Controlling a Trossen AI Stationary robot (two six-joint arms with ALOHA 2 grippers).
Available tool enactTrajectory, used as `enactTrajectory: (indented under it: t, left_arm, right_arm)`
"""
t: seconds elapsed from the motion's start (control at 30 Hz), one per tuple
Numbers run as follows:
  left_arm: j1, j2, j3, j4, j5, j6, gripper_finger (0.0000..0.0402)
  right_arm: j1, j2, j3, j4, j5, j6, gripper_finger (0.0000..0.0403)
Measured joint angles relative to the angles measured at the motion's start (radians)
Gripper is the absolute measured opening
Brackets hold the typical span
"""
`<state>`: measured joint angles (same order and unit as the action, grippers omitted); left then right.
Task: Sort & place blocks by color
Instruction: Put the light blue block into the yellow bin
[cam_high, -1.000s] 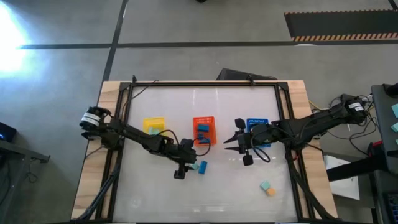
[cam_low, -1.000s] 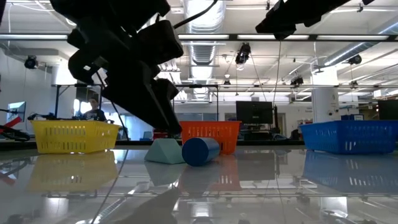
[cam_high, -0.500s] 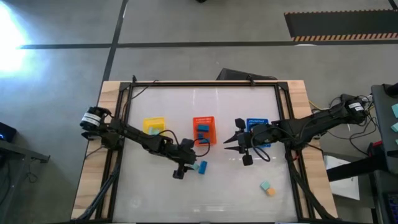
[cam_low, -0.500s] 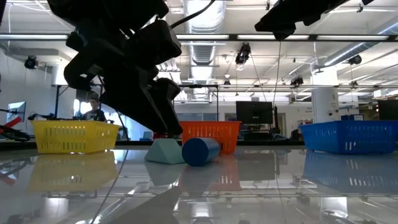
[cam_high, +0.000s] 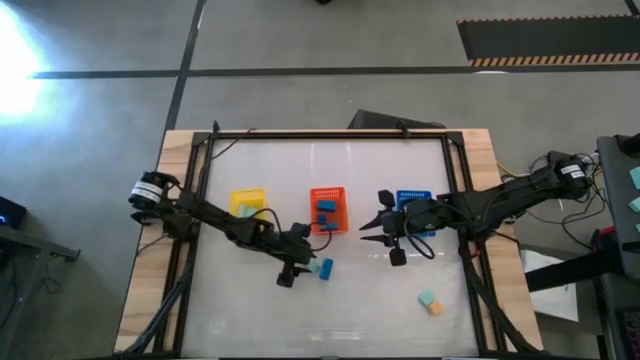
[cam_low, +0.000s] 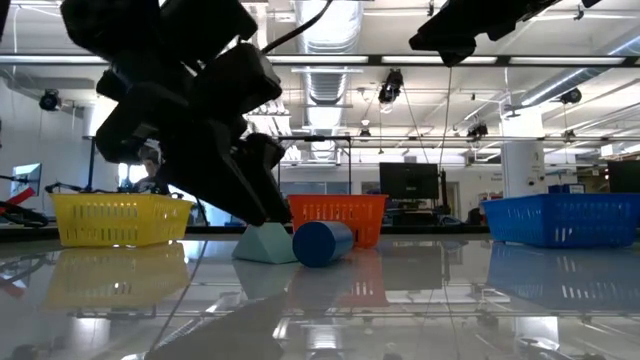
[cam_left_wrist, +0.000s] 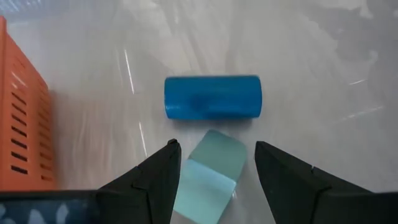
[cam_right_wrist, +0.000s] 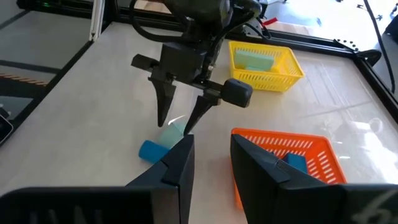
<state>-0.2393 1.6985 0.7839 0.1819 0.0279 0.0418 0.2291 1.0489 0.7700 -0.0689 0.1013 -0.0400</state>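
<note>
A pale teal block (cam_left_wrist: 208, 171) lies flat on the table, and a blue cylinder block (cam_left_wrist: 212, 98) lies on its side just beyond it. My left gripper (cam_left_wrist: 216, 149) is open and low, one finger on either side of the teal block, apart from it. From the side, the teal block (cam_low: 265, 245) and the cylinder (cam_low: 322, 243) sit under the left arm. My right gripper (cam_high: 365, 228) hangs mostly closed above the table between the orange and blue baskets, holding nothing. Another teal block (cam_high: 427, 299) and an orange block (cam_high: 435, 309) lie near the table's near right.
Three slotted baskets stand in a row mid-table: yellow (cam_high: 248, 203) holding a teal block, orange (cam_high: 327, 208) holding blue blocks, and blue (cam_high: 413, 200). The orange basket's wall (cam_left_wrist: 22, 124) is close beside my left gripper. Bare tabletop lies toward the near edge.
My left gripper has sunk a little toward the teal block and tipped slightly, its fingers staying apart. The blocks have not moved.
</note>
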Motion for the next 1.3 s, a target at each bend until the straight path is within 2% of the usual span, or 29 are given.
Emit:
enactTrajectory:
  t: [0.27, 0.37, 0.5, 0.73, 0.83, 1.0, 1.3]
  left_arm:
    - [0.005, 0.000, -0.074, 0.104, -0.009, -0.003, 0.0190]
    - [0.006, 0.004, -0.075, 0.118, -0.009, -0.003, 0.0190]
    - [0.006, 0.081, -0.070, 0.214, -0.002, -0.003, 0.0190]
    - [0.006, 0.118, -0.044, 0.216, 0.018, -0.009, 0.0188]
    - [0.006, 0.112, -0.050, 0.218, 0.019, -0.010, 0.0172]
    - [0.006, 0.104, -0.052, 0.220, 0.019, -0.011, 0.0122]
    - [0.004, 0.100, -0.052, 0.217, 0.019, -0.050, 0.0118]
  right_arm:
    - [0.000, 0.000, 0.000, 0.000, 0.000, 0.005, 0.0093]
    - [0.000, 0.000, 0.000, 0.000, 0.000, 0.005, 0.0093]
    - [0.000, 0.000, 0.000, 0.001, 0.001, 0.016, 0.0093]
    - [0.000, 0.000, 0.000, 0.001, 0.001, 0.030, 0.0093]
    - [0.000, 0.000, 0.000, 0.001, 0.001, 0.030, 0.0093]
    - [0.000, 0.000, -0.001, 0.001, 0.001, 0.030, 0.0093]
    - [0.000, 0.000, -0.005, 0.000, 0.001, 0.030, 0.0093]
